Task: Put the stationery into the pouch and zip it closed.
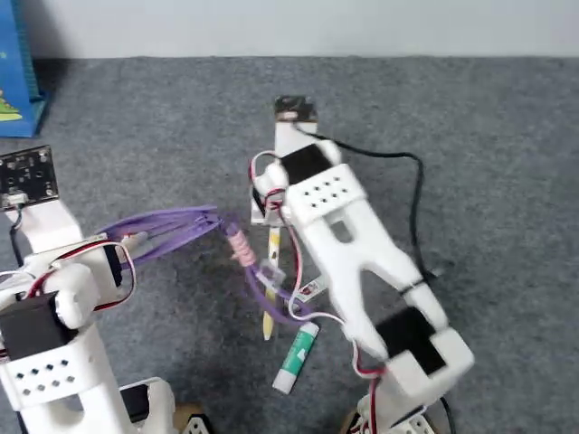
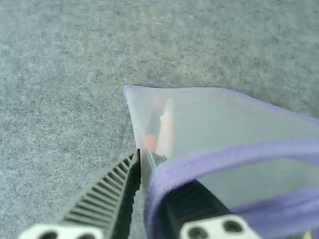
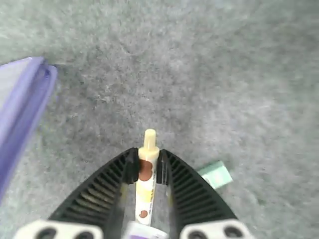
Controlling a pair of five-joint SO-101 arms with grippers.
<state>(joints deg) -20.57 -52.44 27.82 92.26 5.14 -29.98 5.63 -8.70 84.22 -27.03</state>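
Note:
The clear pouch [image 1: 172,226] with a purple zip edge is held up off the grey mat, with a pink zip pull [image 1: 240,246] hanging from it. My left gripper [image 2: 143,158] is shut on the pouch's [image 2: 209,124] corner, and something orange and white shows through the plastic. My right gripper [image 3: 145,158] is shut on a cream pen with brown dots [image 3: 148,144]. In the high view that pen [image 1: 270,298] points down beside the pouch's near end. A green and white glue stick [image 1: 297,359] lies on the mat close to the right arm, its end [image 3: 215,175] showing past the right fingers.
A blue box [image 1: 14,81] stands at the far left edge. Grey mat [image 1: 470,136] lies open to the right and at the back. A black cable [image 1: 416,194] trails from the right arm.

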